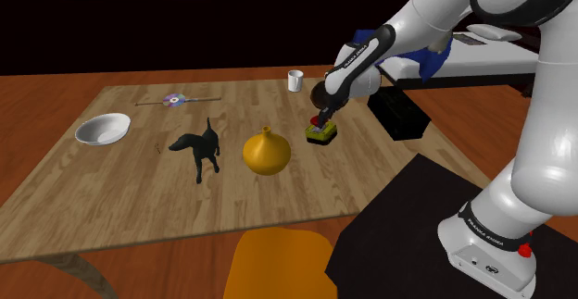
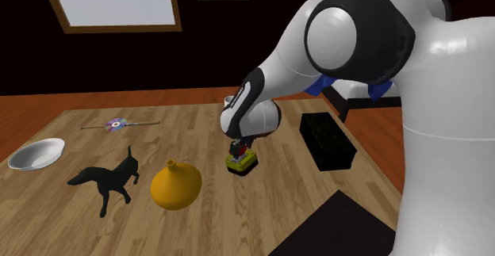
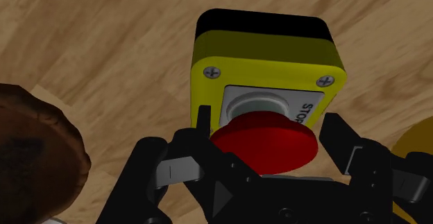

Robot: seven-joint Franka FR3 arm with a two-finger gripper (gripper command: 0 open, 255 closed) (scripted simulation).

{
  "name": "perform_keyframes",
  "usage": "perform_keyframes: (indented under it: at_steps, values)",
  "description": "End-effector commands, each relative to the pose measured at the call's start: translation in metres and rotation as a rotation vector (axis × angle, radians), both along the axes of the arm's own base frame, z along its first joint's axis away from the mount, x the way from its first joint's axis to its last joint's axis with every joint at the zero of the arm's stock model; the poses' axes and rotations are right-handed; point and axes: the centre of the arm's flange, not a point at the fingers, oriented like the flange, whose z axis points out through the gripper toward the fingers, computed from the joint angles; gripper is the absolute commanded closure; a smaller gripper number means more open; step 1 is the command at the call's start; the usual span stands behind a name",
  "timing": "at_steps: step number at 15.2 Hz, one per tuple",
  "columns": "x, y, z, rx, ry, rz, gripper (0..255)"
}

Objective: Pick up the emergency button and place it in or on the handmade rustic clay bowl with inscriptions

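The emergency button point(image 1: 322, 134) is a yellow box on a black base with a red mushroom cap. It sits at the wooden table top, toward the shoulder view's right, between the orange vase and a black box. My gripper point(image 1: 320, 120) comes down on it from above. In the wrist view the two black fingers point(image 3: 202, 122) stand open on both sides of the red cap, so my gripper point(image 3: 269, 139) is not yet shut on the button point(image 3: 266, 67). The button point(image 2: 241, 163) and gripper point(image 2: 239, 148) also appear in the second exterior view. The clay bowl is the dark brown one just behind the button; another bowl point(image 1: 102, 129), plain white, lies far off at the table's left end point(image 2: 36, 153).
Between button and white bowl stand an orange gourd-shaped vase point(image 1: 267, 151) and a black dog figure point(image 1: 197, 147). A disc point(image 1: 172, 100) and a white cup point(image 1: 295, 80) lie at the table's far edge. A black box point(image 1: 398, 112) sits right of the button. An orange chair point(image 1: 278, 265) is at the near edge.
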Motion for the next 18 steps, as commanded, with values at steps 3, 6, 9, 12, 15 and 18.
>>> perform_keyframes:
  at_steps: [3,6,9,12,15,18]
  values:
    - [0.000,0.000,0.022,0.000,-0.001,0.000,255]
    - [0.000,0.000,0.038,0.000,-0.001,0.000,255]
    - [0.000,0.000,0.054,0.000,-0.001,0.000,255]
    - [0.000,0.000,0.069,0.000,-0.001,0.000,255]
    - [0.000,0.000,0.085,0.000,-0.001,0.000,255]
    - [0.000,0.000,0.101,0.000,-0.001,0.000,255]
